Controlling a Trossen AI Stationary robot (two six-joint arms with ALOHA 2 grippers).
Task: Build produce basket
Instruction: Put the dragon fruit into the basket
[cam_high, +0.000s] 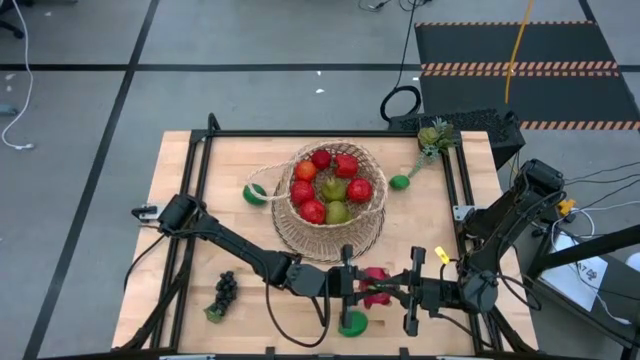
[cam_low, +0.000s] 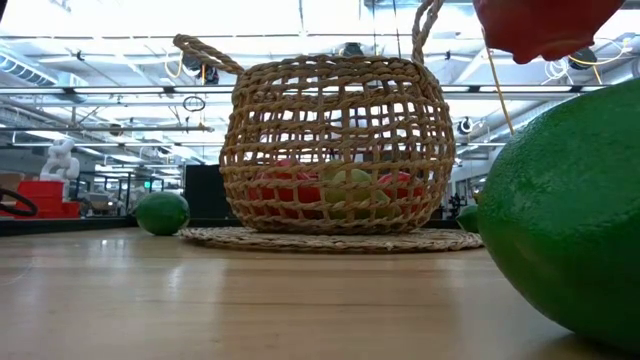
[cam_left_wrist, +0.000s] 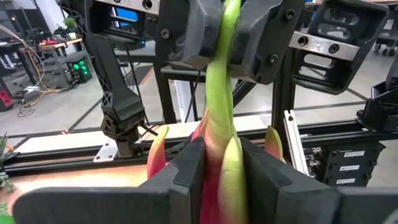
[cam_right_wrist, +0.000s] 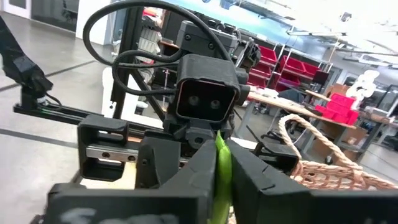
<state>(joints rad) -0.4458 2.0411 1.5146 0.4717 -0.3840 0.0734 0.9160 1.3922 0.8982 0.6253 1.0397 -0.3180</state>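
Looking down on my bench (cam_high: 180, 200), I see the basket (cam_high: 330, 225) near its middle, its round mat flat on the wood and its handles sticking out at the sides. Inside it lie several red round fruits (cam_high: 346, 166) and two green pears (cam_high: 334, 189). A lime (cam_high: 255, 194) sits just beside the basket on its left, and another small green fruit (cam_high: 399, 182) lies to its right, near a leafy green piece (cam_high: 434, 136) at the far right corner.

Both arms meet at the near edge, in front of the basket. The left hand (cam_high: 345, 283) and the right hand (cam_high: 408, 291) face each other with the pink dragon fruit (cam_high: 376, 286) between them, above the bench. In the left wrist view my left fingers (cam_left_wrist: 186, 177) are pressed against the fruit's pink and green body, while the right hand is clamped on its long green leaf tip (cam_left_wrist: 219, 93).

A green lime (cam_high: 352, 323) rests directly below them. The dark grapes (cam_high: 224, 293) lie apart at the near left.
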